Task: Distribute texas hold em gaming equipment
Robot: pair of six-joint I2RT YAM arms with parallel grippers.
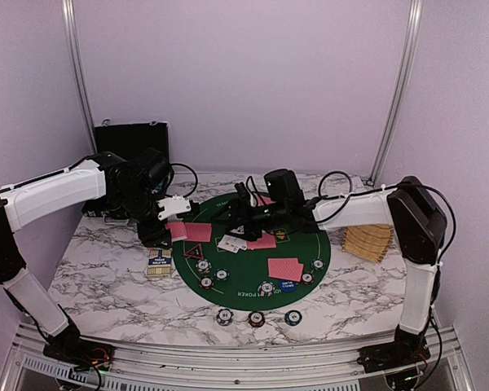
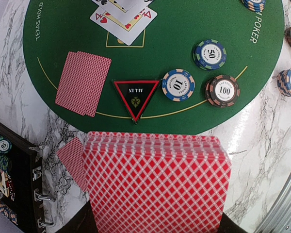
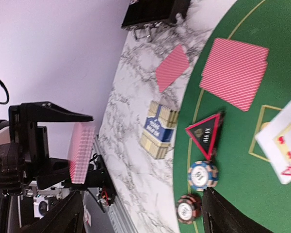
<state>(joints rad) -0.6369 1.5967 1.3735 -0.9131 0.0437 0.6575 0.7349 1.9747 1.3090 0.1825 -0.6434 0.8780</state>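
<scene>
**My left arm** (image 1: 53,194): white-shelled, it rises from its base at the near left, folds at a high elbow and reaches inward, with the black wrist bent downward.

**My left gripper** (image 1: 173,218): the jaws are clamped on a slightly splayed deck of red-backed playing cards (image 2: 155,187), which fills the lower part of the left wrist view.

**My right arm** (image 1: 354,208): it stands upright from the near right base, elbow high, with the white forearm stretched leftward.

**My right gripper** (image 1: 238,218): the black fingers (image 3: 223,216) are spread wide with nothing between them.

The two grippers are near each other but apart.
</scene>
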